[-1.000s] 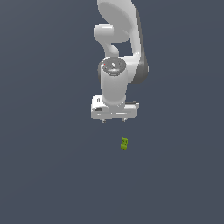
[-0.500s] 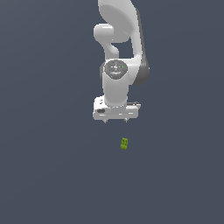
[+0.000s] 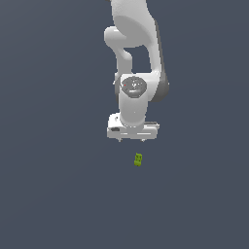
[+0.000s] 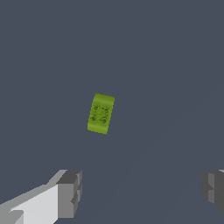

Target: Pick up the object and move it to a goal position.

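Observation:
The object is a tiny lime-green block (image 3: 138, 160) with small dark marks, lying on the flat grey floor. In the exterior view it sits a short way in front of my white gripper (image 3: 133, 139), slightly to the exterior view's right. In the wrist view the block (image 4: 101, 113) lies free, well clear of my two grey fingertips (image 4: 70, 192), which stand wide apart. The gripper (image 4: 142, 189) is open and empty, and it is apart from the block.
The plain dark grey floor (image 3: 53, 185) fills both views. The white arm (image 3: 133, 58) rises above the gripper. No other objects or goal marker show.
The gripper and wrist have shifted slightly toward the exterior view's right and a little lower. The green block has not moved.

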`<state>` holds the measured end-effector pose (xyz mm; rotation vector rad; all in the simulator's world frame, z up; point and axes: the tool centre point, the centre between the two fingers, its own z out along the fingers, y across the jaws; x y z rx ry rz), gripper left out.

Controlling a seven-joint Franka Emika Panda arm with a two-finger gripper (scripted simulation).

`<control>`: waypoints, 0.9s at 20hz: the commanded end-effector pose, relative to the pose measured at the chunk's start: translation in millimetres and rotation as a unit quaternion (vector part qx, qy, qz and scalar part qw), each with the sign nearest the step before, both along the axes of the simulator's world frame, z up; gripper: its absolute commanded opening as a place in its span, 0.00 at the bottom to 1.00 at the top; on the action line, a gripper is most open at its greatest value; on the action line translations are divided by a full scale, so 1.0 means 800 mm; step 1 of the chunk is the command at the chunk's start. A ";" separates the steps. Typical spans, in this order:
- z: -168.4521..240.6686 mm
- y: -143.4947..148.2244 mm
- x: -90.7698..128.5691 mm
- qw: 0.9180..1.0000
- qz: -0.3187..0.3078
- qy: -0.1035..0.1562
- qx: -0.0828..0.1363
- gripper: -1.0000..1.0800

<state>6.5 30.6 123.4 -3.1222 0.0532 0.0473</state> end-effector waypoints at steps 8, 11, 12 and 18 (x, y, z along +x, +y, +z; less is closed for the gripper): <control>-0.049 0.031 0.036 0.997 -0.072 -0.009 -0.007 0.96; -0.061 0.038 0.043 0.996 -0.088 -0.011 -0.009 0.96; -0.064 0.040 0.045 0.996 -0.092 -0.011 -0.010 0.96; -0.075 0.047 0.051 0.994 -0.108 -0.014 -0.011 0.96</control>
